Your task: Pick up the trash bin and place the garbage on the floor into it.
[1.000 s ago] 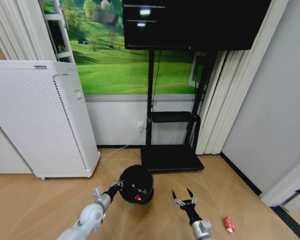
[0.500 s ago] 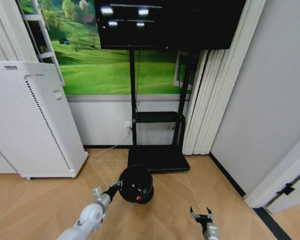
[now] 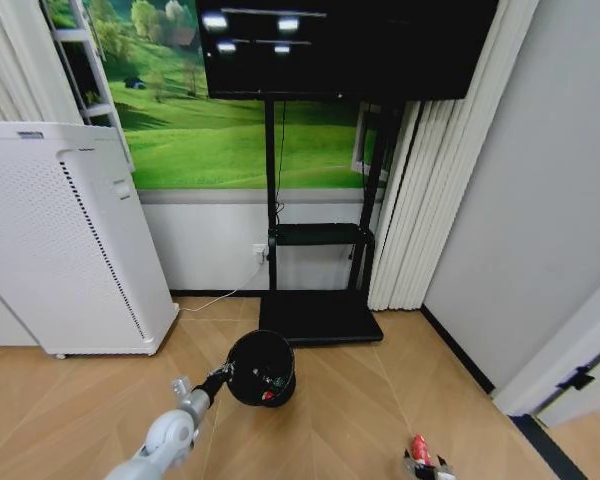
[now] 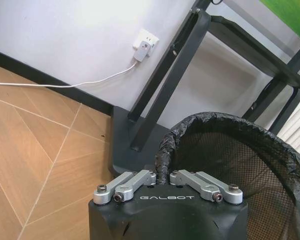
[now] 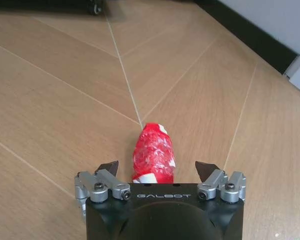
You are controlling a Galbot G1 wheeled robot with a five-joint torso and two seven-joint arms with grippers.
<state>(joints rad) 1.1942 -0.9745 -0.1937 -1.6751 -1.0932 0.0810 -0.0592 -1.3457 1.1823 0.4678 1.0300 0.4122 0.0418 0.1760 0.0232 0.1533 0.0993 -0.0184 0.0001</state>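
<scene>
The trash bin (image 3: pixel 261 368), small, black and mesh-walled with a black liner, is held just above the wooden floor in the head view. My left gripper (image 3: pixel 218 377) is shut on its near rim (image 4: pixel 165 150). Inside the bin lie a green-labelled item and a red bit (image 3: pixel 269 394). A red-and-white piece of garbage (image 5: pixel 153 151) lies on the floor to the right. My right gripper (image 5: pixel 157 167) stands open low over it, one fingertip on each side, apart from it. In the head view that gripper (image 3: pixel 425 465) sits at the lower edge with the red piece (image 3: pixel 419 446) just beyond it.
A black TV stand with a flat base (image 3: pixel 320 318) stands right behind the bin. A white air purifier (image 3: pixel 70 240) is at the left, with its cable (image 4: pixel 65 84) running to a wall socket (image 4: pixel 145 39). Pale curtains (image 3: pixel 405 200) and a grey wall close the right side.
The head view has shifted as the camera moved. My right gripper has gone down from a raised pose to the red-and-white piece. The left gripper still holds the bin.
</scene>
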